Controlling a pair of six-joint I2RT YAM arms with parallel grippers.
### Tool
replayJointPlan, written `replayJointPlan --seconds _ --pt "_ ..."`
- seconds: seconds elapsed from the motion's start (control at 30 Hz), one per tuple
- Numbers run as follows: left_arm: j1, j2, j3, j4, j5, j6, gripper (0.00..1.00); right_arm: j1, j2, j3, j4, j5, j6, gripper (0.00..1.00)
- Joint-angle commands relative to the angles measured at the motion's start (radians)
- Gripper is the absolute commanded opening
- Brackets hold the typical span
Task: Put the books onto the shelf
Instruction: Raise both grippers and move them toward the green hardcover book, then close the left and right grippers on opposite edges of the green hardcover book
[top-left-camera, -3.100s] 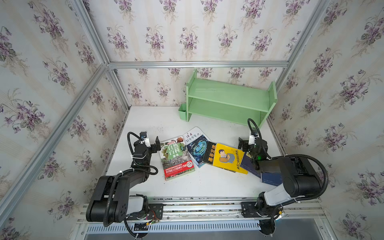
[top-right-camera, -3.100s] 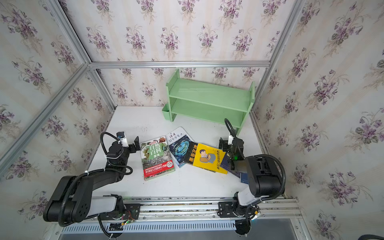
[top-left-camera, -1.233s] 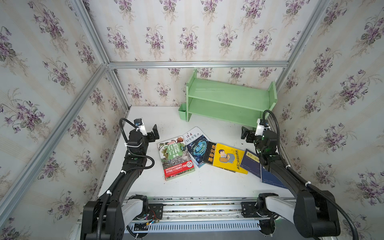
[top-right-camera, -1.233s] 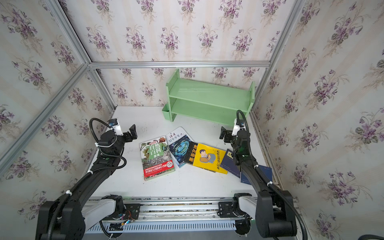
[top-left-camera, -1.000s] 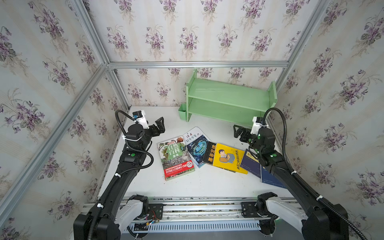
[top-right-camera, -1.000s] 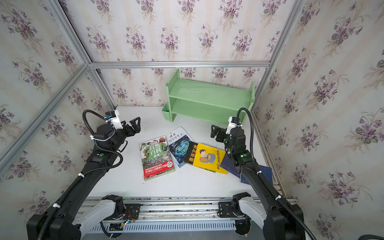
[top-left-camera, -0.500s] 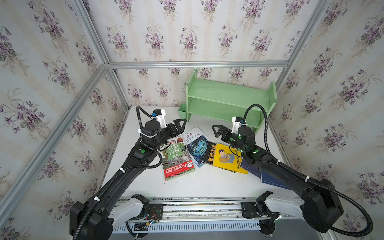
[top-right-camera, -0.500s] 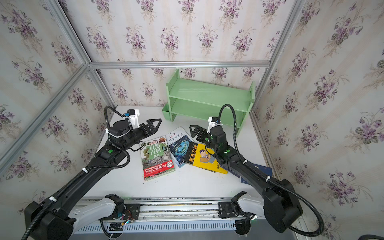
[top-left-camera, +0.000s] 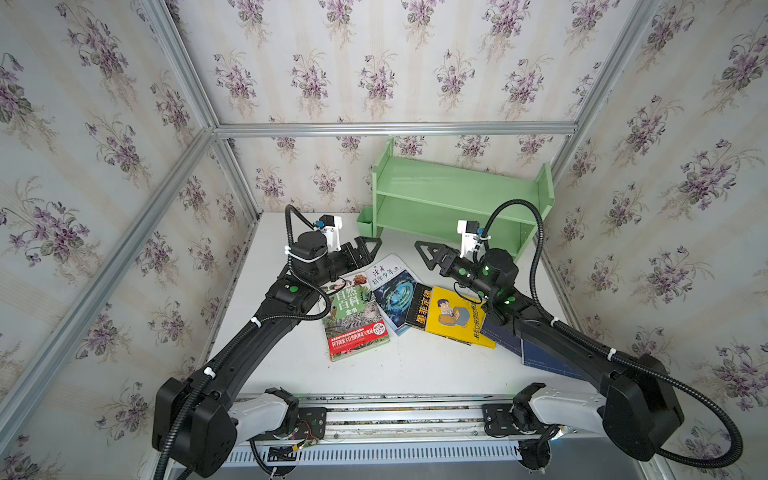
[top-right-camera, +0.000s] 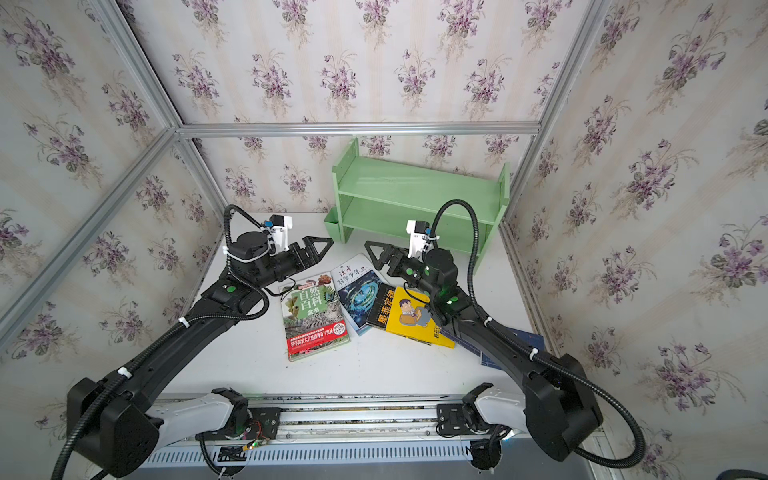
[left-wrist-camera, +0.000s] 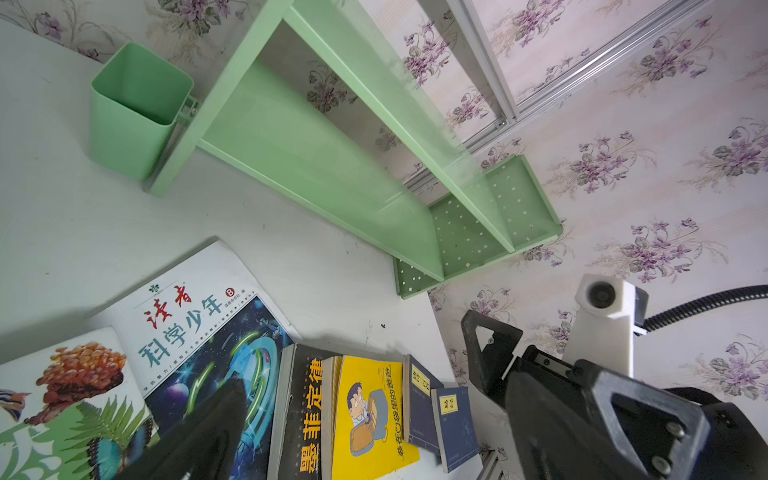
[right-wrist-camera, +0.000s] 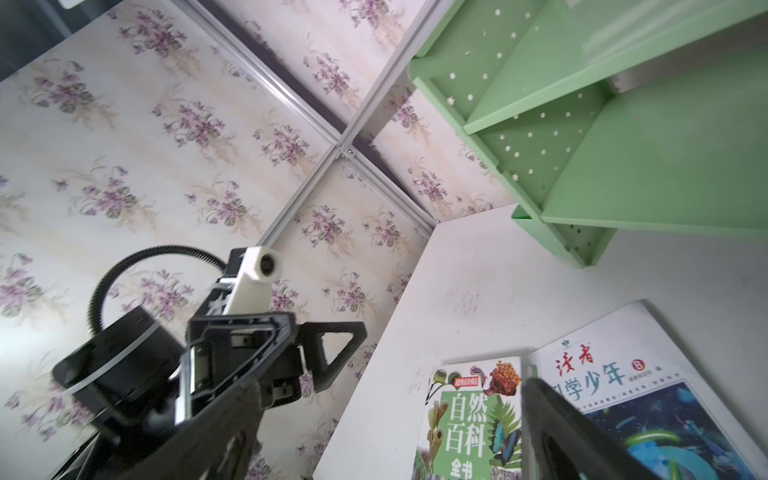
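Shows the left tool (top-left-camera: 369, 249) spread wide and holding nothing, raised over the far end of the green nature book (top-left-camera: 356, 320), left of the tabletop's (top-left-camera: 395, 374) middle. Finds that book flat, red band toward the near edge, right side meeting the white-blue swirl book (top-left-camera: 394, 291). Catches the right tool (top-left-camera: 426, 253) likewise spread and empty, aimed leftward at the other tool, poised just beyond the swirl book's far right corner. Continues rightward with the black book (top-left-camera: 417, 309) overlapping the swirl book, and the yellow cartoon book (top-left-camera: 455, 318) overlapping the black one. Picks out, in the left wrist view, a navy book (left-wrist-camera: 420, 405) just beside the yellow cover and a second navy book (left-wrist-camera: 455, 424) touching it. Leaves both largely hidden beneath the right arm in both top views, close to the tabletop's right edge. Sets the shelf (top-left-camera: 457, 189) upright along the far edge, toward the far right corner, green cup (top-left-camera: 365, 220) fixed to its left end.
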Motion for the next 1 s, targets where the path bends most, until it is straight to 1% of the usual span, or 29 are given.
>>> replayJointPlan --seconds 0.0,0.07,0.1,0.2,0.23,0.3,0.37,0.47,0.57,0.63,0.73,0.8,0.83,0.9,0.97 --pt "-0.002 0.046 0.021 -0.034 0.028 0.036 1.00 0.001 -0.015 0.012 0.096 -0.055 -0.026 1.00" --pt "-0.007 0.070 0.029 -0.057 0.012 0.038 1.00 0.001 0.002 0.068 -0.044 -0.040 -0.036 1.00" --pt "-0.008 0.081 0.032 -0.074 -0.010 0.037 1.00 -0.001 0.014 0.115 -0.154 -0.023 -0.055 1.00" --pt "-0.007 0.090 0.031 -0.161 -0.127 0.012 0.99 -0.001 0.069 0.281 -0.524 0.088 -0.101 1.00" --pt "-0.007 0.085 0.022 -0.183 -0.166 0.004 1.00 -0.001 0.097 0.314 -0.591 0.098 -0.126 1.00" --pt "-0.005 0.068 -0.007 -0.211 -0.217 -0.009 1.00 -0.001 0.141 0.347 -0.644 0.089 -0.148 1.00" --pt "0.006 0.052 -0.031 -0.243 -0.240 -0.004 1.00 -0.001 0.185 0.357 -0.674 0.088 -0.155 1.00" --pt "0.029 0.019 -0.060 -0.323 -0.279 0.026 1.00 -0.001 0.240 0.363 -0.752 0.142 -0.126 0.98" --pt "0.070 -0.041 -0.116 -0.399 -0.296 0.039 1.00 -0.001 0.297 0.365 -0.768 0.139 -0.148 0.96" --pt "0.114 -0.072 -0.175 -0.428 -0.269 0.034 1.00 -0.001 0.348 0.380 -0.759 0.104 -0.163 0.96" --pt "0.178 -0.103 -0.269 -0.430 -0.220 0.030 1.00 0.005 0.440 0.409 -0.720 0.004 -0.169 0.96" --pt "0.211 -0.099 -0.305 -0.429 -0.188 0.043 1.00 0.019 0.501 0.425 -0.685 -0.053 -0.164 0.96" --pt "0.224 -0.087 -0.313 -0.430 -0.171 0.055 1.00 0.023 0.530 0.433 -0.669 -0.069 -0.157 0.96" --pt "0.242 -0.062 -0.320 -0.429 -0.133 0.073 1.00 0.081 0.576 0.450 -0.645 -0.085 -0.150 0.94" --pt "0.250 -0.044 -0.325 -0.426 -0.124 0.079 1.00 0.116 0.614 0.469 -0.642 -0.081 -0.154 0.93"
